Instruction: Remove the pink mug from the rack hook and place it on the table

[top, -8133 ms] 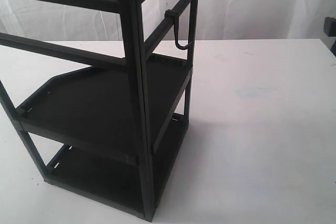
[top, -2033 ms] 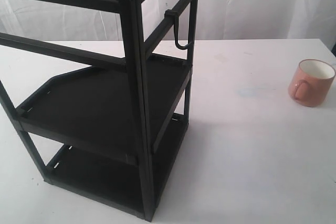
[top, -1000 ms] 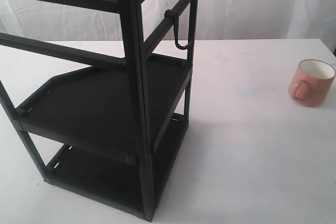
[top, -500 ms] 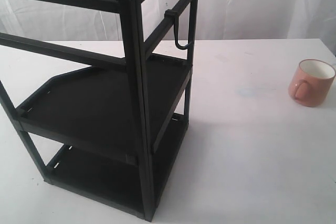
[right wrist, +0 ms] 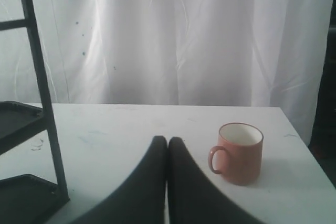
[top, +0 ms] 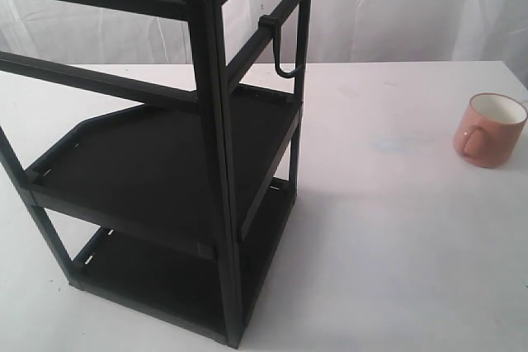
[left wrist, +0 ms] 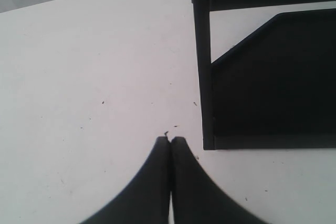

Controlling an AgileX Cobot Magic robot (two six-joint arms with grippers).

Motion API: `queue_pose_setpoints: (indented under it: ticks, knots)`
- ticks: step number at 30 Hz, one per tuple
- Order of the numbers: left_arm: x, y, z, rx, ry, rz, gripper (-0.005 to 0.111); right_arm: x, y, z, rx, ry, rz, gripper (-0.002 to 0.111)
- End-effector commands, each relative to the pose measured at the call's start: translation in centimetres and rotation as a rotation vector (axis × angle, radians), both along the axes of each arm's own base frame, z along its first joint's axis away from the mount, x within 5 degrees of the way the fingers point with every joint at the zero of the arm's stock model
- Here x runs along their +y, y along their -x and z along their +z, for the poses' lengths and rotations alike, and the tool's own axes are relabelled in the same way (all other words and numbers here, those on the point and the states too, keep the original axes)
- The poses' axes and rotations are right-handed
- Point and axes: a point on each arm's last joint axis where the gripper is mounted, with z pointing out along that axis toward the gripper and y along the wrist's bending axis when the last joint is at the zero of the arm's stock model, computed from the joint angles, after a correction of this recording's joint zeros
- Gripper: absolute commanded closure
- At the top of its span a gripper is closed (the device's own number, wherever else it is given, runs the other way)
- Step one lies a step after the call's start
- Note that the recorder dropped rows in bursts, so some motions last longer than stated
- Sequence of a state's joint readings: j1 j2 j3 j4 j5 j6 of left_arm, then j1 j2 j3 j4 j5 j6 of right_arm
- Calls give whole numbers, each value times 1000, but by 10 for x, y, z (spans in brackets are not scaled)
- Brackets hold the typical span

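The pink mug (top: 488, 130) stands upright on the white table (top: 396, 228) at the far right, its handle toward the rack; it also shows in the right wrist view as the mug (right wrist: 239, 152). The black rack hook (top: 280, 49) hangs bare from the rack's upper rail. Neither arm appears in the exterior view. My right gripper (right wrist: 168, 140) is shut with nothing in it, a short way beside the mug and apart from it. My left gripper (left wrist: 171, 140) is shut and empty over bare tabletop, near a rack leg (left wrist: 203, 66).
The tall black two-shelf rack (top: 165, 162) fills the left half of the exterior view. A white curtain (top: 396, 6) hangs behind the table. The table's right edge lies just past the mug.
Eight seconds ago the mug was not in the exterior view; it has stood at the right of the table for the last two seconds. The mug and rack have not moved in the last second.
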State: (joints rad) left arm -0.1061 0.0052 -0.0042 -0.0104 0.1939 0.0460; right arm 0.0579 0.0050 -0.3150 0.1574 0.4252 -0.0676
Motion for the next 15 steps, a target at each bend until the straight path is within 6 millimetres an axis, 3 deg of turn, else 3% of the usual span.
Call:
queue_pose_setpoints:
  ticks: [1,6,15]
  knots:
    - [0,0,-1,-1,0,0,107,-2,-13,-30,-13,28,-28,108]
    - [0,0,-1,-1,0,0,107,-3,-25,-76,30,49,-45,108]
    - [0,0,-1,-1,0,0,107,-3,-25,-79,43,52,-44,108]
